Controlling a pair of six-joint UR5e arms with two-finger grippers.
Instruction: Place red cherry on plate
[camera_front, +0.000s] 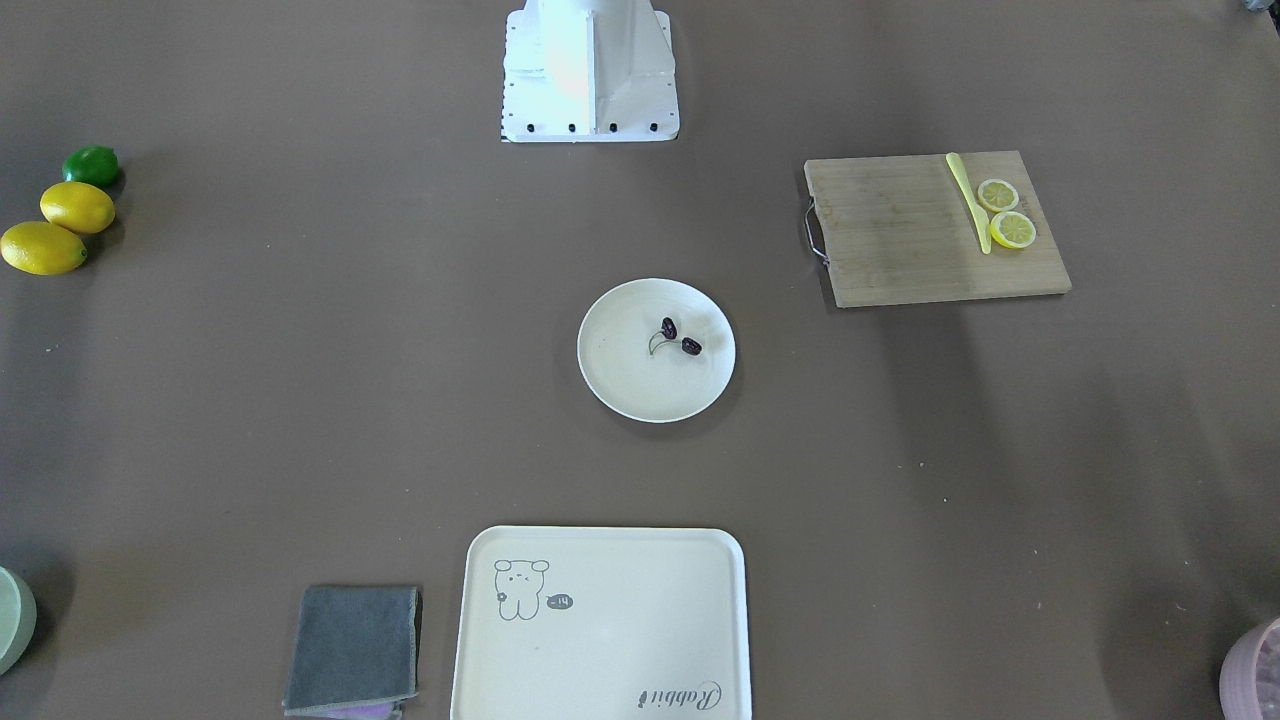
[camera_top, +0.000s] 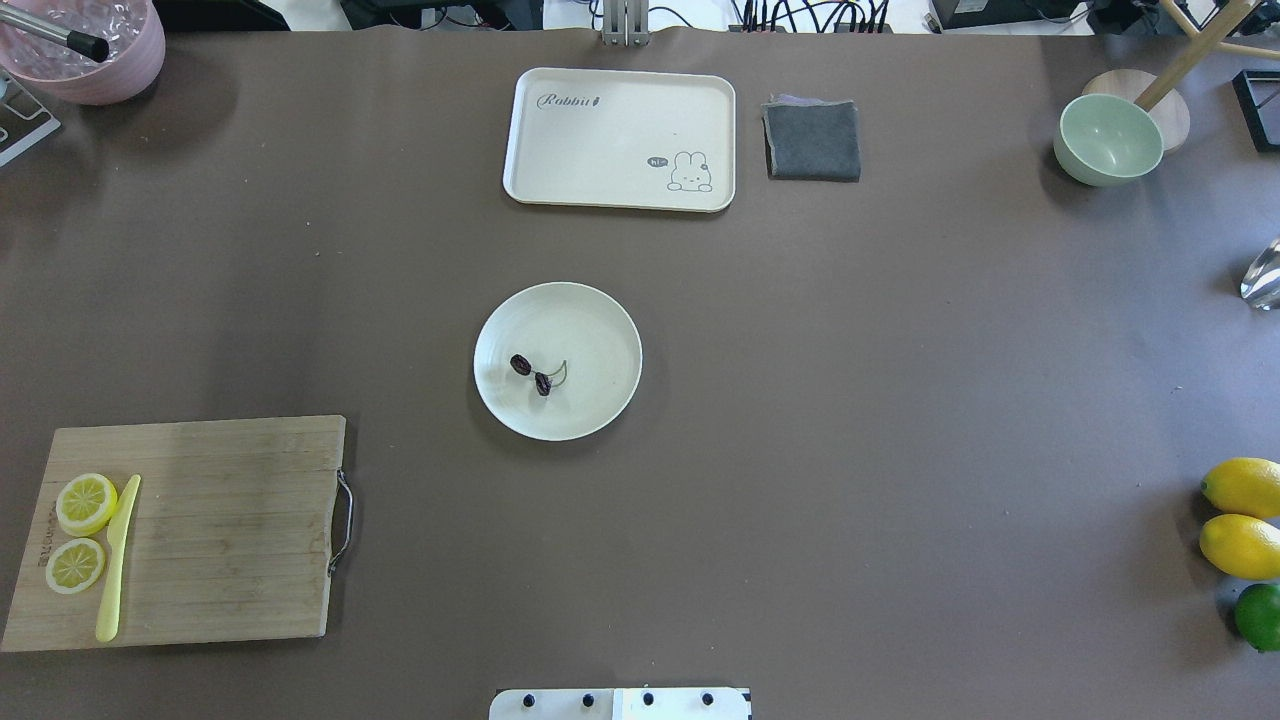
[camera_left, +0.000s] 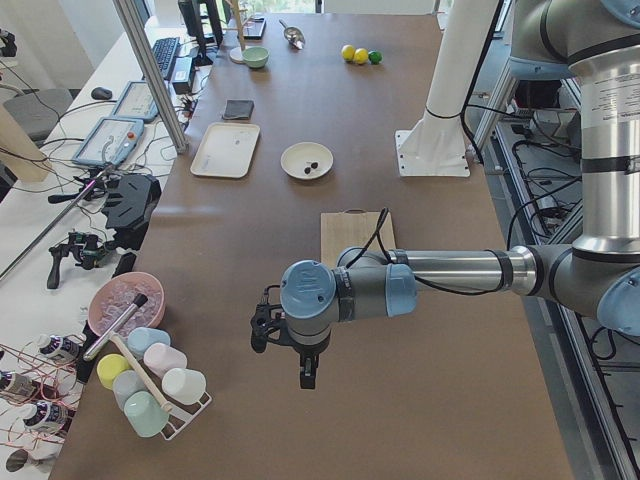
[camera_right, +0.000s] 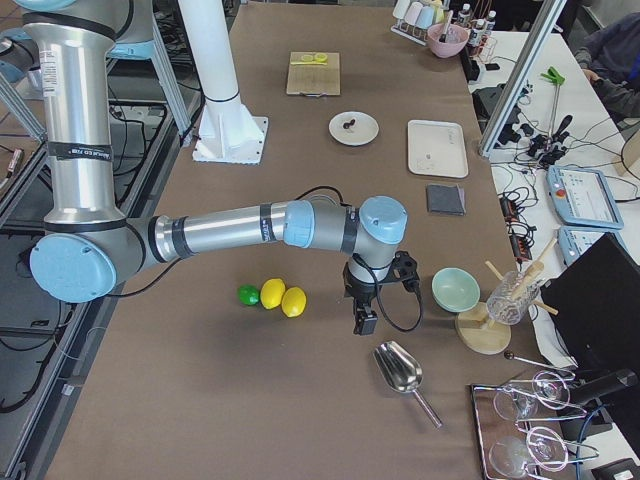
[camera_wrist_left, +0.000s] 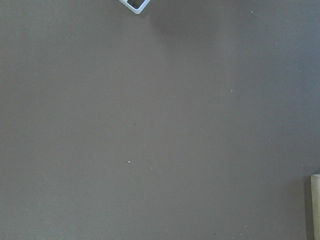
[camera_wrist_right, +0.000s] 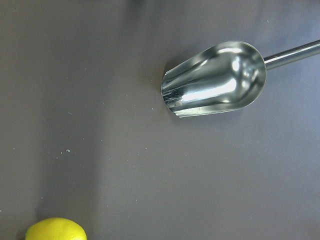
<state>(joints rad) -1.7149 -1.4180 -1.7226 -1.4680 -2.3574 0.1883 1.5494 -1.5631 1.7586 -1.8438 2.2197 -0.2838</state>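
Red cherry (camera_front: 678, 338): I log it lying on the plate (camera_front: 620, 395), near the middle, well apart from both grippers.

Left gripper (camera_left: 307, 380): hangs over bare table (camera_front: 300, 400). The cutting board (camera_left: 357, 235) lies between it and the plate. I cannot tell whether its fingers are apart or together.

Right gripper (camera_right: 362, 322): near the metal scoop (camera_right: 398, 368) and the lemons (camera_right: 294, 302). I cannot tell here either.

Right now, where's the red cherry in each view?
Front-facing: red cherry centre, on plate.
Overhead: red cherry left of centre.
Exterior left: red cherry upper middle.
Exterior right: red cherry upper middle.
Left wrist: not in it.
Right wrist: not in it.
Shared landmark: plate.
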